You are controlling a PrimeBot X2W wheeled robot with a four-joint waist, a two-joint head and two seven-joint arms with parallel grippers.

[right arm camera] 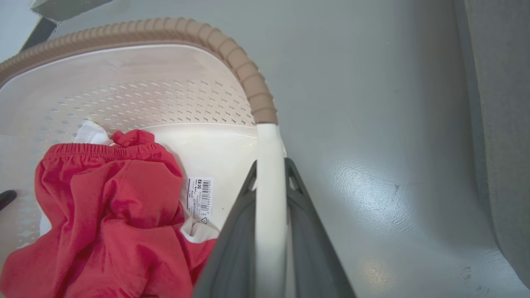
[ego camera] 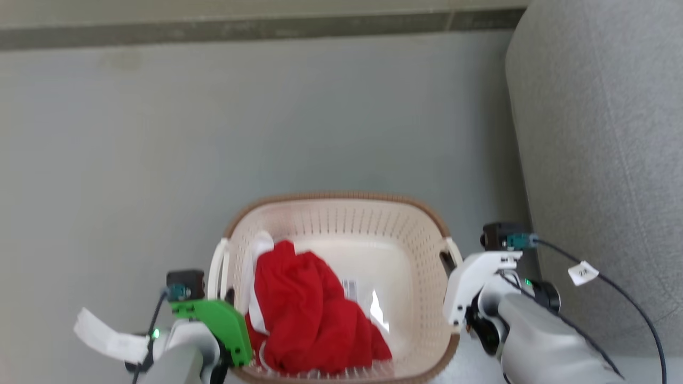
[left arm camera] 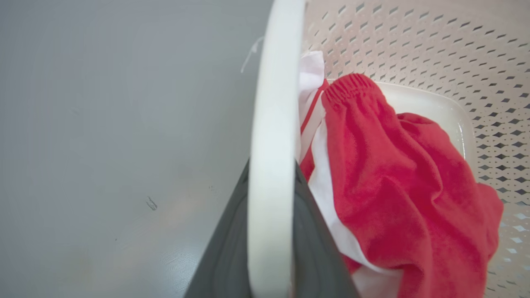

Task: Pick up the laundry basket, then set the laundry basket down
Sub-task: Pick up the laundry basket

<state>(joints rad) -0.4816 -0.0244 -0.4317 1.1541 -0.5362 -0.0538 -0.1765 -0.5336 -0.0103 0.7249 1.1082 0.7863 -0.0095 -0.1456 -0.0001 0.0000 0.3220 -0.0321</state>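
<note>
The work surface is a smooth grey floor with a dull sheen. Nearest to me, my left claw is closed narrowly on the white left handle, one dark finger on each side of the loop. My right claw grips the white right handle the same way, both fingers pressed against the loop. The laundry basket sits directly between my two arms, low and central in the head view, with its long axis running left to right. Whether its base touches the floor cannot be determined. Inside, a red garment with an elastic waistband lies bunched against the left side, on top of a white cloth. A barcode sticker is visible on the bare bottom just beside the garment. The brown rim trim runs around the far edge. A grey upholstered sofa stands near the basket on my right. A dark strip crosses the far end of the floor.
</note>
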